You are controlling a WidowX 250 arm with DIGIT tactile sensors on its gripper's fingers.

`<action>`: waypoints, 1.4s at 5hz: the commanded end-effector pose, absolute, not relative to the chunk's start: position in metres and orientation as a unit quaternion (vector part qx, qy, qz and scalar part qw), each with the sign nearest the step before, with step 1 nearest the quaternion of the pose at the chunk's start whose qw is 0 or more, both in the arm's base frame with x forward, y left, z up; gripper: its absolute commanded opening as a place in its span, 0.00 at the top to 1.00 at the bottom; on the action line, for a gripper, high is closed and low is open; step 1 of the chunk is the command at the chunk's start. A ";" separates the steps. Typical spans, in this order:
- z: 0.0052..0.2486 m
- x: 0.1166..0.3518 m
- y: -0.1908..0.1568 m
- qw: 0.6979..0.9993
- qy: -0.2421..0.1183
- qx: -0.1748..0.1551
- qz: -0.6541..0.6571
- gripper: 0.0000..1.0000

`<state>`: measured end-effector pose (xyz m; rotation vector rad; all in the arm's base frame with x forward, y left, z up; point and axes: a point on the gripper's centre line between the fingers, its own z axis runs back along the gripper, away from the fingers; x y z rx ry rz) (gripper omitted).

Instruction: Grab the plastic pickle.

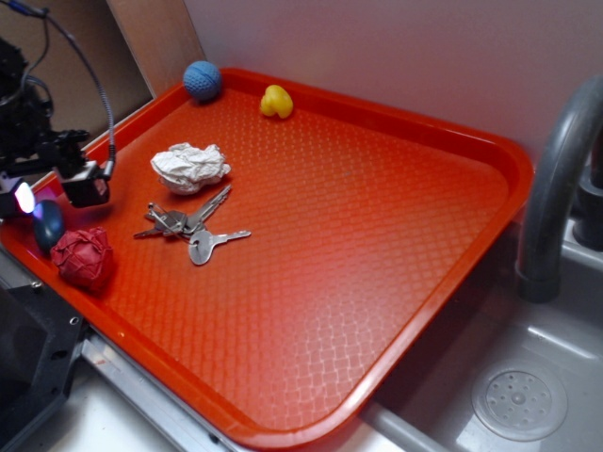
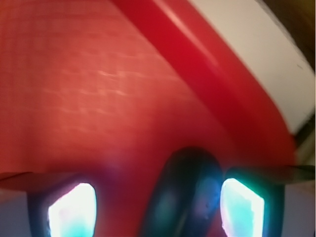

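The plastic pickle (image 1: 47, 226) is a small dark teal oval lying at the tray's left edge, right beside the wrinkly dark red ball (image 1: 83, 256). My gripper (image 1: 52, 200) hangs low over it. In the wrist view the pickle (image 2: 185, 197) stands between my two glowing fingertips (image 2: 241, 207). It lies close against the right one, and bare tray shows between it and the left one. The gripper (image 2: 157, 210) is open around the pickle.
On the red tray (image 1: 396, 282) lie a crumpled white paper (image 1: 189, 168), a bunch of keys (image 1: 193, 231), a blue textured ball (image 1: 202, 80) and a yellow toy (image 1: 276, 101) at the back. A sink with a grey faucet (image 1: 556, 179) is at the right.
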<state>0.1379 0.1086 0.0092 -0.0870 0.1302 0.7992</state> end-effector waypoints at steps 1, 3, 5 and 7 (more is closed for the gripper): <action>0.005 0.128 0.087 0.900 0.084 -0.070 0.423 0.00; 0.011 0.126 0.080 0.924 0.068 -0.045 0.374 1.00; 0.077 0.158 0.073 0.988 0.020 0.003 0.153 1.00; 0.179 0.202 0.019 0.992 -0.074 0.016 -0.096 1.00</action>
